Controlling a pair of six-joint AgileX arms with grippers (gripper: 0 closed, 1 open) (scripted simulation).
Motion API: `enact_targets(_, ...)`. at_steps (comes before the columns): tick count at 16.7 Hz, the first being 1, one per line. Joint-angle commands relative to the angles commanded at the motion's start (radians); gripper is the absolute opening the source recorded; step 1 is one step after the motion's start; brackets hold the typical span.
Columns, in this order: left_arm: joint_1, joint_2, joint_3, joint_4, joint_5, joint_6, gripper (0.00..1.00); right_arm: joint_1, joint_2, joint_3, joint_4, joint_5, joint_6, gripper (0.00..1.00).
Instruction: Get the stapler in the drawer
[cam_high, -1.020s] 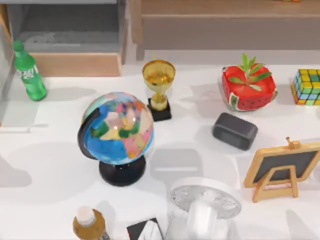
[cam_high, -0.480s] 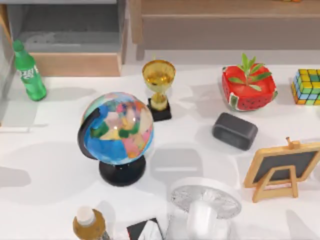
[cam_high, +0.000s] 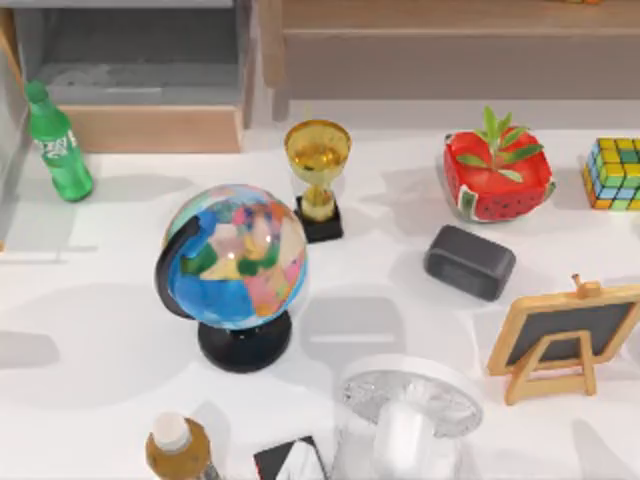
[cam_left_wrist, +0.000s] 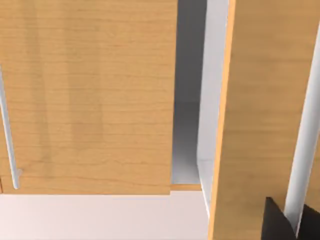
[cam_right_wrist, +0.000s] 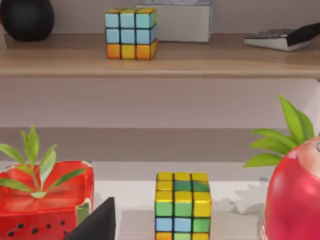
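Drawer open at counter top left; stapler hidden. Left claw near wooden panel, finger state: cannot tell. Locate stapler first, skirt globe.

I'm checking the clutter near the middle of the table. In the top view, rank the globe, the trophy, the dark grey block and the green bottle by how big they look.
1. globe, clearly largest
2. trophy
3. dark grey block and green bottle: they look too alike to rank
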Motion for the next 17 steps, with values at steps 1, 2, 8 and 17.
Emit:
enact_targets(1, -0.013, 0.010, 0.022, -0.012, -0.012, 0.000, 0.00, 0.000, 0.000, 0.000, 0.000, 0.000, 0.000, 1.00)
enact_targets(2, -0.027, 0.021, 0.050, -0.028, -0.027, -0.002, 0.00, 0.000, 0.000, 0.000, 0.000, 0.000, 0.000, 1.00)
enact_targets(8, -0.110, 0.082, 0.202, -0.113, -0.112, -0.005, 0.00, 0.000, 0.000, 0.000, 0.000, 0.000, 0.000, 1.00)
enact_targets(17, -0.159, 0.154, 0.362, -0.196, -0.165, -0.010, 0.00, 0.000, 0.000, 0.000, 0.000, 0.000, 0.000, 1.00)
